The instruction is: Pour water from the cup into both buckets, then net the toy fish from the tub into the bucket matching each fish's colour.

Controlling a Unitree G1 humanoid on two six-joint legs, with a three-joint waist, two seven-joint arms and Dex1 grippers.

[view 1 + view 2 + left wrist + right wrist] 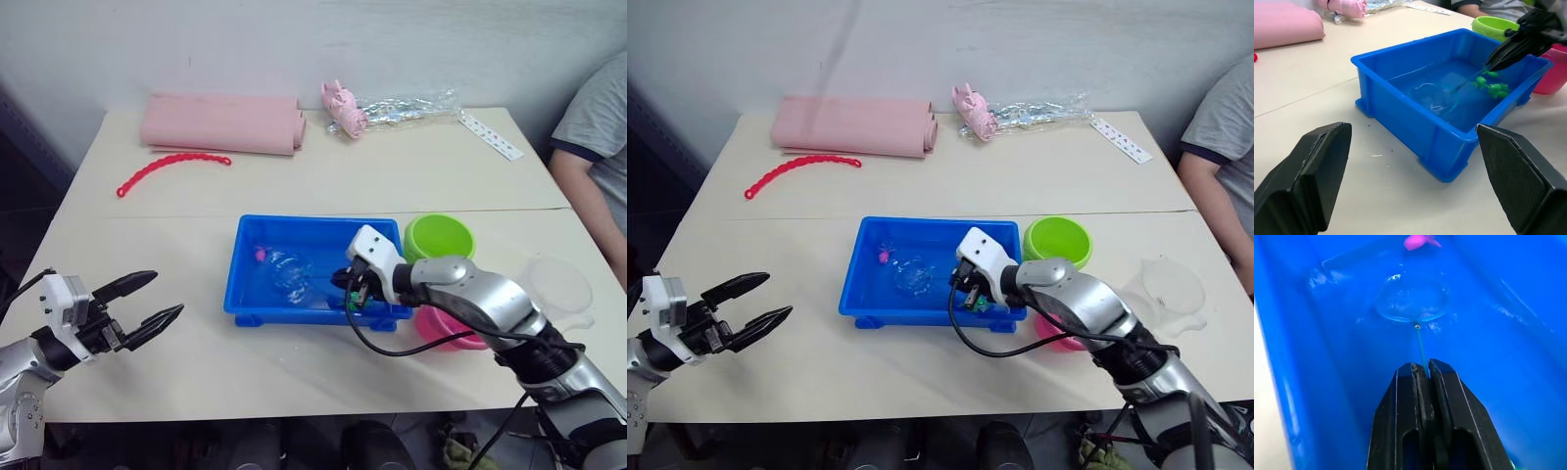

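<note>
My right gripper (1421,374) is clenched on the thin handle of the net (1411,301), reaching into the right end of the blue tub (257,305). The net's hoop lies low in the tub's water, around the middle. A magenta fish (1419,241) sits just beyond the hoop, toward the tub's far left corner, and a few green fish (1492,88) cluster at the tub's right end, close under my right fingers.

My left gripper (147,304) hangs released over the bare table (196,372), well left of the tub (fingers spread wide, nothing between them).

The lime green bucket (441,236) stands touching or just beside the tub's far right corner. The pink bucket (438,330) is nearer, partly behind my right arm. The clear cup (1169,285) stands right of both buckets, near the table's right edge, where a person's arm (591,191) rests.
</note>
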